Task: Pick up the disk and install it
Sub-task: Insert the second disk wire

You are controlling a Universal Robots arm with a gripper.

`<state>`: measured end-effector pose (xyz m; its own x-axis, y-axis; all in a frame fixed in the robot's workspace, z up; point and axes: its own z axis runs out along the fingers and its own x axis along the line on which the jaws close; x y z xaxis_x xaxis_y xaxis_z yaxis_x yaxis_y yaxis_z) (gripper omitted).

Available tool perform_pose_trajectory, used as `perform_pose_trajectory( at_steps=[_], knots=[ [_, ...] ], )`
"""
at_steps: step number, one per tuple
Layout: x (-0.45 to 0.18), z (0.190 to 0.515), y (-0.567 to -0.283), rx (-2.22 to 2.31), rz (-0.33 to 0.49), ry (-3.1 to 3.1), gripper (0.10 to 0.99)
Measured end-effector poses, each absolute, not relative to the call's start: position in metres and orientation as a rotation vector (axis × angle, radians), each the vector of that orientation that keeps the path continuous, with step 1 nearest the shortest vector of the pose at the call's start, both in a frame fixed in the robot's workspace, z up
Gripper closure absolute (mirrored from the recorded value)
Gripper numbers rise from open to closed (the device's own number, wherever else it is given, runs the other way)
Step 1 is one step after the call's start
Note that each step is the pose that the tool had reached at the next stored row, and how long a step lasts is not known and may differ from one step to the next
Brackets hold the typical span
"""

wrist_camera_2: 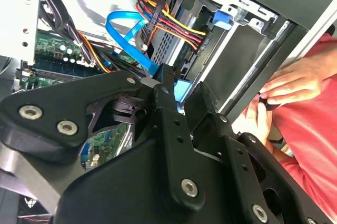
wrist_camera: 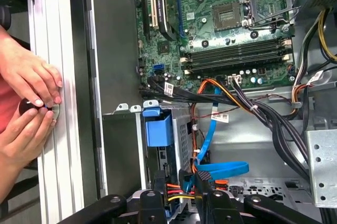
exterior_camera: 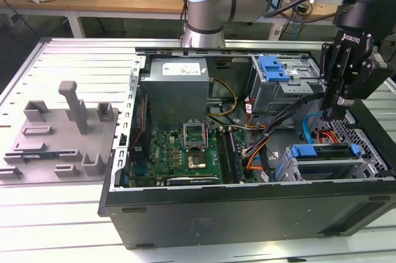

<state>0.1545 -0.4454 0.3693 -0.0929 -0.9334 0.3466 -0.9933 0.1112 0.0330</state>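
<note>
The disk point(exterior_camera: 326, 159), a stiff, fairly heavy, shock-sensitive drive best gripped by its blue frame, sits at the exterior view's lower right under the gripper point(exterior_camera: 331, 114), fingers part open, empty.

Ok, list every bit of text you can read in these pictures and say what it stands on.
Only one text can be quoted with confidence.
End effector: white lettering on its housing, a maker's mark, ROBOTIQ.
Power supply label: print too small to read.
Motherboard: white markings too small to read.
Cable tags: print too small to read.
</note>
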Motion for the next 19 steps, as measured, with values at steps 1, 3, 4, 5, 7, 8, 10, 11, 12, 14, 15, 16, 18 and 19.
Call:
perform_pose_trajectory(
  at_steps=[1, 3, 4, 5, 7, 8, 10, 11, 12, 14, 15, 16, 18, 19],
  knots=[
    [0.1545, 0.3693, -0.4454, 1.899, 0.304, -2.111, 0.725],
    [0.1539, 0.3690, -0.4454, 1.898, 0.307, -2.110, 0.725],
    [0.1538, 0.3689, -0.4454, 1.897, 0.308, -2.109, 0.741],
    [0.1538, 0.3688, -0.4453, 1.897, 0.309, -2.109, 0.816],
    [0.1537, 0.3684, -0.4453, 1.896, 0.310, -2.108, 0.816],
    [0.1537, 0.3677, -0.4453, 1.896, 0.311, -2.108, 0.816],
    [0.1537, 0.3667, -0.4454, 1.895, 0.311, -2.108, 0.816],
    [0.1537, 0.3661, -0.4453, 1.895, 0.312, -2.107, 0.816],
    [0.1537, 0.3660, -0.4454, 1.895, 0.312, -2.107, 0.816],
    [0.1537, 0.3656, -0.4453, 1.895, 0.312, -2.107, 0.816],
    [0.1537, 0.3654, -0.4452, 1.895, 0.312, -2.107, 0.816],
    [0.1537, 0.3648, -0.4452, 1.895, 0.312, -2.107, 0.816],
    [0.1537, 0.3642, -0.4452, 1.895, 0.312, -2.107, 0.831],
    [0.1537, 0.3638, -0.4451, 1.895, 0.312, -2.107, 0.831]
  ],
)
